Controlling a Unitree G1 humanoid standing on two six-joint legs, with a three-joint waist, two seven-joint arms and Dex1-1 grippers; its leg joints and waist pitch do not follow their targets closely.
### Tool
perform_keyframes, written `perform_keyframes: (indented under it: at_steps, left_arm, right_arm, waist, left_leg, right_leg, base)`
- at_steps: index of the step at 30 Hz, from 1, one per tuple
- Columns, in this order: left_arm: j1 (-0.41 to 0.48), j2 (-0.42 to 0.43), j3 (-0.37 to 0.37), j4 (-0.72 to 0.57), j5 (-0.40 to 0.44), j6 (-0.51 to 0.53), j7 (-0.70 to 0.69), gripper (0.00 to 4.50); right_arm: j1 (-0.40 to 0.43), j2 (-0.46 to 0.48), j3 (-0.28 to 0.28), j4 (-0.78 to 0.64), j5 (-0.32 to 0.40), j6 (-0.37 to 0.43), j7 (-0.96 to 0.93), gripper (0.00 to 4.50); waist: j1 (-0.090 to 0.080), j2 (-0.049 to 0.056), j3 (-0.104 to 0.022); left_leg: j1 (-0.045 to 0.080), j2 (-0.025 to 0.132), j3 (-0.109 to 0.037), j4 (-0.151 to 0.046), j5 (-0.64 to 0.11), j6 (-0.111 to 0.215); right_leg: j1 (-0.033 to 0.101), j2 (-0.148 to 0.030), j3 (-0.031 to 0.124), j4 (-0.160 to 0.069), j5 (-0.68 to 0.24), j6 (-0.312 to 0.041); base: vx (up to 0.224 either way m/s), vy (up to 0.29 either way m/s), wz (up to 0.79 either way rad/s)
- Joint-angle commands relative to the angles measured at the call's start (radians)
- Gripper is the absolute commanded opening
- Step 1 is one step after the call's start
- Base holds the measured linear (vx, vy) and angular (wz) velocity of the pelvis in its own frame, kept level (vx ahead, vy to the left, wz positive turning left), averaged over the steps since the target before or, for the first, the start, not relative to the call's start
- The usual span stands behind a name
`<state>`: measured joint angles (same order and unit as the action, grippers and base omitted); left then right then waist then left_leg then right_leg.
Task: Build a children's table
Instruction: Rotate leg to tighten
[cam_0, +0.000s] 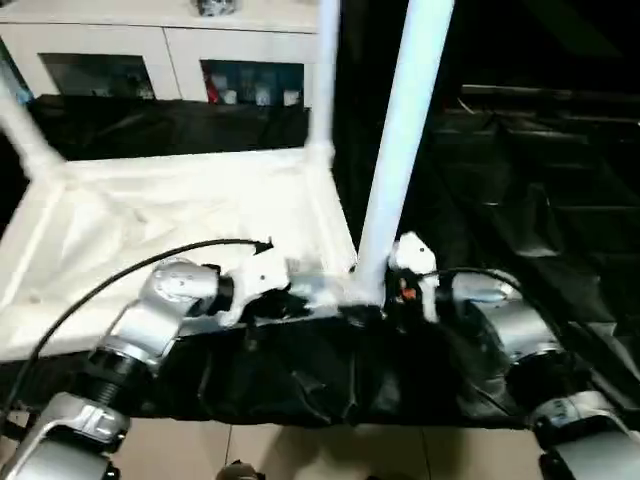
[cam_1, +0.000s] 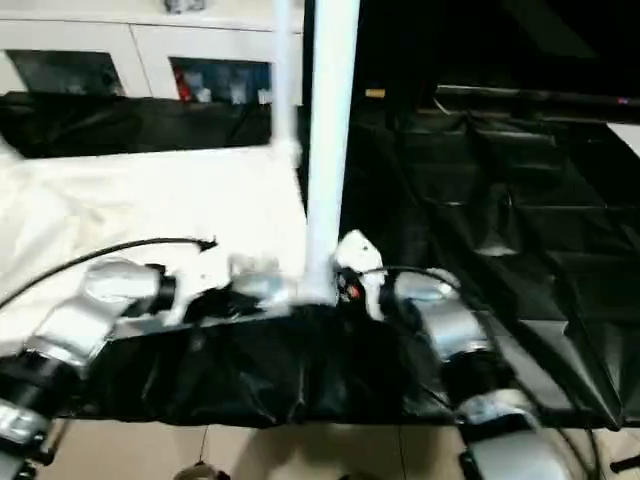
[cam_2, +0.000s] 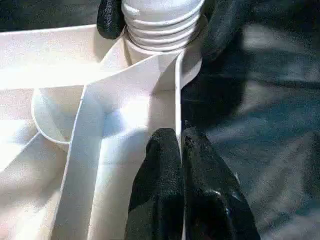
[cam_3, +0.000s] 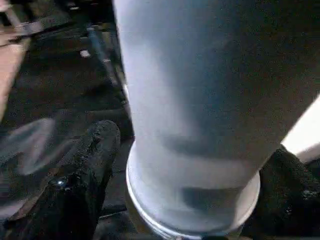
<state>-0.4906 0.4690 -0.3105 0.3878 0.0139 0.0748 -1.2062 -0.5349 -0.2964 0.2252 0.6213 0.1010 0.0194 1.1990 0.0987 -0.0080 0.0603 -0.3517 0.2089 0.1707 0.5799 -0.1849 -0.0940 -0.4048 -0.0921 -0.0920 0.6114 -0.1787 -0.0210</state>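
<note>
At five o'clock on the upturned tabletop (cam_0: 150, 215), a leg (cam_0: 400, 150) stood half-threaded — right gripper (cam_3: 187, 165) loosely spanning it, left gripper (cam_2: 184, 150) clenched on the tabletop's rim — two legs already standing.

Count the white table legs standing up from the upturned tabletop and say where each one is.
3 legs. One leg stands at the near right corner, between the end effectors. One rises at the far right corner. One leans at the far left corner. A fourth may be out of frame.

The children's table (cam_0: 170, 215) lies upside down on black sheeting (cam_0: 500, 200), legs up; both grippers seemingly meet at its near corner leg (cam_0: 400, 150)
</note>
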Motion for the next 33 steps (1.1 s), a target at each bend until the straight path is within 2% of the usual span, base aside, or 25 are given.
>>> perform_keyframes:
  at_steps: [1,5,10,11,14,15,16,17,18,19,22,24,25,27,28,29,32,33]
  left_arm:
    - [-0.025,-0.006,-0.003,0.009,-0.011,-0.022,-0.006,0.00]
    - [-0.035,0.001,-0.001,0.028,-0.017,-0.029,-0.022,0.00]
    - [-0.043,0.001,0.007,0.047,-0.018,-0.031,-0.026,0.00]
    - [-0.041,-0.002,0.010,0.047,-0.027,-0.022,-0.028,0.00]
    - [-0.038,-0.011,0.015,0.042,-0.033,-0.012,-0.014,0.00]
    - [-0.046,-0.034,0.016,0.049,-0.008,-0.002,0.048,0.00]
    - [-0.049,-0.042,0.015,0.055,0.005,-0.002,0.075,0.00]
    - [-0.057,-0.059,0.016,0.060,0.026,0.036,0.127,0.00]
    - [-0.060,-0.065,0.016,0.062,0.033,0.050,0.144,0.00]
    - [-0.070,-0.096,0.020,0.072,0.050,0.080,0.208,0.00]
    - [-0.081,-0.145,0.026,0.076,0.067,0.114,0.294,0.00]
    - [-0.093,-0.207,0.020,0.083,0.102,0.151,0.399,0.00]
    - [-0.093,-0.207,0.020,0.083,0.102,0.151,0.399,0.00]
    - [-0.094,-0.254,0.008,0.077,0.125,0.182,0.457,0.00]
    - [-0.094,-0.288,0.002,0.072,0.139,0.202,0.497,0.00]
    - [-0.095,-0.301,-0.001,0.071,0.145,0.209,0.513,0.00]
    - [-0.095,-0.310,-0.011,0.065,0.155,0.211,0.518,0.00]
    - [-0.095,-0.307,-0.016,0.061,0.156,0.203,0.509,0.00]
  right_arm:
    - [0.006,0.017,0.060,-0.051,0.023,0.008,0.099,3.67]
    - [-0.004,0.017,0.058,-0.052,0.032,0.029,0.131,3.45]
    - [-0.008,0.022,0.062,-0.050,0.034,0.043,0.142,3.12]
    - [-0.003,0.025,0.063,-0.053,0.034,0.048,0.146,2.90]
    - [0.003,0.031,0.055,-0.057,0.034,0.052,0.127,2.81]
    - [-0.004,0.066,0.009,-0.026,0.032,0.052,0.012,2.78]
    - [-0.010,0.082,-0.011,-0.008,0.029,0.047,-0.045,2.78]
    - [-0.011,0.106,-0.040,0.005,0.032,0.050,-0.119,2.74]
    - [-0.012,0.113,-0.049,0.008,0.033,0.052,-0.142,2.74]
    - [-0.012,0.146,-0.080,0.026,0.024,0.055,-0.258,2.74]
    - [0.005,0.188,-0.086,0.029,-0.001,0.037,-0.369,2.73]
    - [0.011,0.244,-0.098,0.057,-0.033,0.028,-0.524,2.72]
    - [0.011,0.244,-0.098,0.057,-0.033,0.028,-0.524,2.72]
    - [0.005,0.298,-0.118,0.087,-0.052,0.019,-0.654,2.72]
    - [-0.009,0.337,-0.131,0.115,-0.081,0.015,-0.777,2.72]
    - [-0.018,0.352,-0.135,0.128,-0.094,0.014,-0.829,2.72]
    - [-0.037,0.376,-0.139,0.162,-0.103,0.000,-0.872,2.72]
    - [-0.038,0.377,-0.152,0.165,-0.093,-0.017,-0.865,2.72]
  waist:
    - [0.003,0.013,-0.070]
    - [0.008,0.008,-0.069]
    - [0.014,0.009,-0.069]
    - [0.014,0.011,-0.069]
    - [0.016,0.008,-0.070]
    - [0.016,0.004,-0.072]
    - [0.014,0.004,-0.071]
    - [0.011,0.000,-0.069]
    - [0.011,0.002,-0.069]
    - [0.010,-0.002,-0.068]
    - [0.008,-0.002,-0.068]
    - [0.008,-0.002,-0.071]
    - [0.008,-0.004,-0.071]
    - [0.009,-0.004,-0.070]
    - [0.008,-0.004,-0.070]
    - [0.005,-0.002,-0.068]
    - [0.004,0.007,-0.069]
    - [0.002,0.005,-0.069]
  left_leg:
    - [0.001,0.024,0.001,-0.067,-0.226,0.043]
    - [0.000,0.025,0.002,-0.067,-0.202,0.044]
    - [0.001,0.025,0.002,-0.067,-0.196,0.043]
    - [0.001,0.025,0.001,-0.067,-0.200,0.040]
    - [0.000,0.025,0.001,-0.067,-0.198,0.038]
    - [0.000,0.025,0.001,-0.066,-0.193,0.039]
    - [-0.001,0.024,0.001,-0.067,-0.182,0.034]
    - [0.002,0.023,0.001,-0.069,-0.193,0.024]
    - [0.004,0.023,0.000,-0.069,-0.199,0.018]
    - [0.003,0.023,-0.001,-0.071,-0.196,0.009]
    - [0.001,0.021,-0.001,-0.071,-0.189,0.003]
    - [0.001,0.020,-0.001,-0.069,-0.171,0.006]
    - [0.000,0.019,0.000,-0.069,-0.164,0.009]
    - [0.000,0.019,0.001,-0.069,-0.165,0.013]
    - [0.000,0.019,0.000,-0.070,-0.164,0.012]
    - [0.000,0.018,-0.001,-0.073,-0.169,-0.003]
    - [0.001,0.016,-0.002,-0.074,-0.206,-0.002]
    - [0.001,0.016,-0.002,-0.073,-0.215,0.000]
  right_leg:
    - [0.057,-0.052,0.052,-0.068,-0.188,-0.230]
    - [0.057,-0.052,0.051,-0.065,-0.175,-0.235]
    - [0.055,-0.053,0.052,-0.064,-0.172,-0.236]
    - [0.056,-0.053,0.051,-0.063,-0.177,-0.234]
    - [0.058,-0.055,0.051,-0.064,-0.179,-0.232]
    - [0.059,-0.055,0.051,-0.063,-0.176,-0.231]
    - [0.057,-0.056,0.053,-0.062,-0.176,-0.229]
    - [0.054,-0.057,0.053,-0.067,-0.208,-0.221]
    - [0.054,-0.058,0.053,-0.069,-0.230,-0.215]
    - [0.056,-0.060,0.053,-0.071,-0.260,-0.200]
    - [0.054,-0.059,0.053,-0.076,-0.285,-0.173]
    - [0.054,-0.058,0.053,-0.074,-0.260,-0.171]
    - [0.054,-0.058,0.053,-0.073,-0.251,-0.171]
    - [0.053,-0.058,0.053,-0.075,-0.254,-0.168]
    - [0.052,-0.058,0.053,-0.075,-0.254,-0.167]
    - [0.050,-0.058,0.052,-0.078,-0.276,-0.161]
    - [0.050,-0.057,0.052,-0.081,-0.301,-0.147]
    - [0.050,-0.055,0.052,-0.083,-0.292,-0.145]
  base:
    - [0.000,0.000,0.00]
    - [0.000,0.000,0.00]
    - [0.000,0.000,0.00]
    - [0.000,0.000,0.00]
    - [0.000,0.000,0.00]
    - [0.000,0.000,0.00]
    - [0.000,0.000,0.00]
    - [0.000,0.000,0.00]
    - [0.000,0.000,0.00]
    - [0.000,0.000,0.00]
    - [0.000,0.000,0.00]
    - [0.000,0.000,0.00]
    - [0.000,0.000,0.00]
    - [0.000,0.000,0.00]
    - [0.000,0.000,0.00]
    - [0.000,0.000,0.00]
    - [0.000,0.000,0.00]
    - [0.000,0.000,0.00]
